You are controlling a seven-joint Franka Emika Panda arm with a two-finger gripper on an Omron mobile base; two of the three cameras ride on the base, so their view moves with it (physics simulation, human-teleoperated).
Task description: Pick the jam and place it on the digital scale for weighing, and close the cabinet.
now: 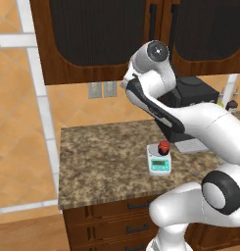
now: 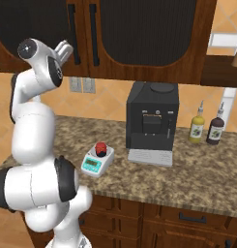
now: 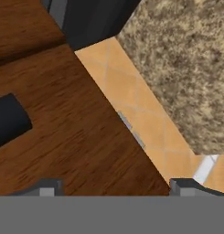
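Observation:
The jam, a small jar with a red top, stands on the digital scale, a flat white device with a teal front, on the granite counter. The dark brown cabinet hangs above, and both ribbed doors look flush. My gripper is raised right against the wood of the cabinet, by its black bar handles. In the hand view the fingertips stand wide apart, open, with nothing between them.
A big black coffee machine stands right of the scale. Two bottles stand further right. Wall outlets sit under the cabinet. The counter ends at the left, with drawers below.

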